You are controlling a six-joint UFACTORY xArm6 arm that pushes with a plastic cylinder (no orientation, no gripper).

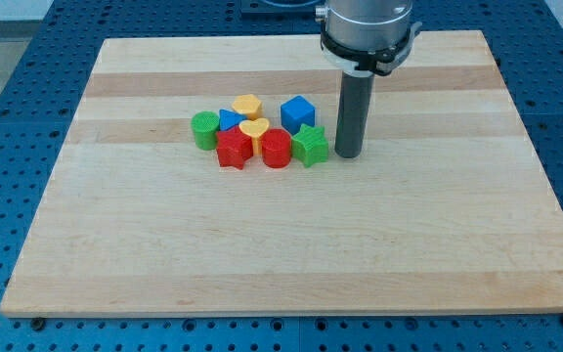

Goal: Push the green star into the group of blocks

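Green star (310,145) just left of my tip (348,155), beside red block (276,149).

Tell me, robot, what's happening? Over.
My tip just right of green star. Star touching red block, already in the group. Nothing in the way.

a pale wooden board (291,254) carries a cluster: green cylinder (204,129), blue triangle (229,120), yellow hexagon (247,106), yellow heart (254,130), blue cube (298,111), red star (233,149), red cylinder (276,149), green star (310,145).
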